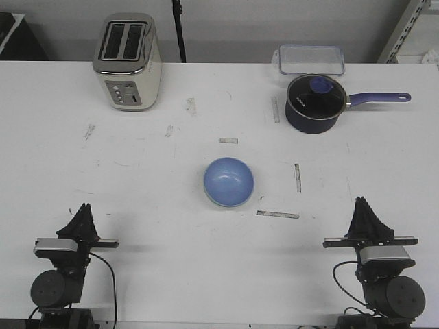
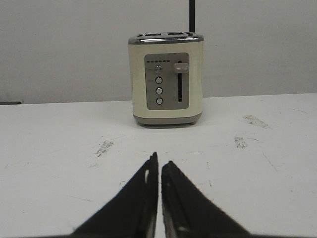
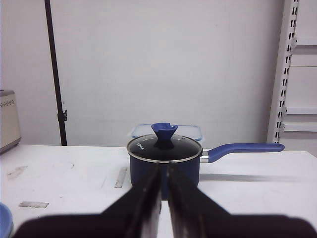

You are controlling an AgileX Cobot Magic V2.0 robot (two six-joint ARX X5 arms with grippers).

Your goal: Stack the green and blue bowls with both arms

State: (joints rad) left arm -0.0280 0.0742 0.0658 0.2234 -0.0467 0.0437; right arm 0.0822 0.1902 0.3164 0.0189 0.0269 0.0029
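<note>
The light blue bowl (image 1: 229, 179) sits upright in the middle of the white table. A thin pale greenish edge (image 1: 230, 205) shows under its near rim; I cannot tell for sure that this is the green bowl. A sliver of the blue bowl also shows in the right wrist view (image 3: 3, 221). My left gripper (image 1: 84, 209) (image 2: 159, 162) is moving above the table's front left, shut and empty, pointing at the toaster. My right gripper (image 1: 361, 203) (image 3: 164, 168) rests at the front right, shut and empty, pointing at the saucepan. Both are far from the bowl.
A cream toaster (image 1: 127, 62) (image 2: 166, 79) stands at the back left. A dark navy saucepan (image 1: 314, 103) (image 3: 164, 161) with glass lid and blue handle stands at the back right, a clear plastic container (image 1: 311, 59) behind it. Tape strips (image 1: 277, 214) lie near the bowl.
</note>
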